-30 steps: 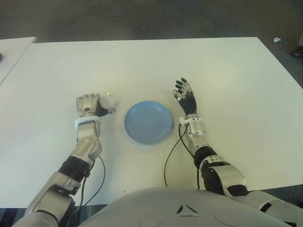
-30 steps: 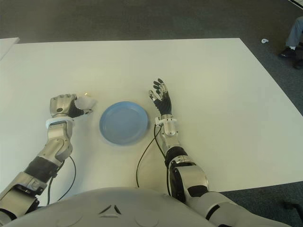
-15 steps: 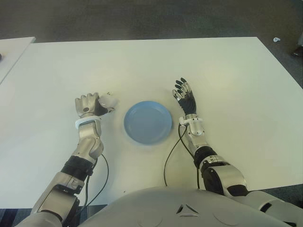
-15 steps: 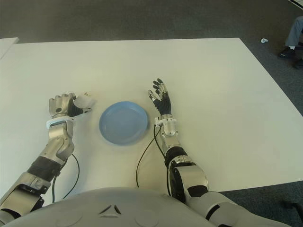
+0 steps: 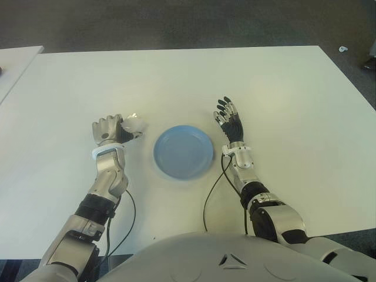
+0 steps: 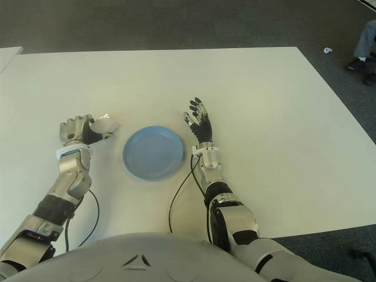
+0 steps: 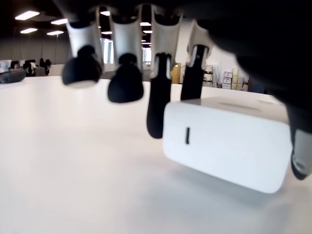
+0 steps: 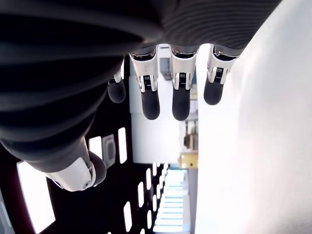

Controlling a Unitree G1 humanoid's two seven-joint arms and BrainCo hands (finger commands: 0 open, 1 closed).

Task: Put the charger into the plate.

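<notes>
A small white charger [image 5: 134,124] sits in the curled fingers of my left hand [image 5: 108,130], just left of the plate. The left wrist view shows the charger [image 7: 229,141] pinched between fingers [image 7: 157,97] and thumb, slightly above the white table [image 7: 73,185], with its shadow beneath. The round blue plate [image 5: 183,151] lies on the table between my two hands and holds nothing. My right hand [image 5: 229,119] shows just right of the plate with its fingers [image 8: 151,102] straight and spread, holding nothing.
The white table [image 5: 282,94] stretches wide around the plate. A black cable [image 5: 210,197] loops from my right wrist toward my body, another cable [image 5: 127,218] by my left forearm. A second table's corner [image 5: 14,64] is far left. A person's leg [image 6: 365,41] shows at far right.
My left hand has closed its fingers around the charger. The right hand and the plate have not moved.
</notes>
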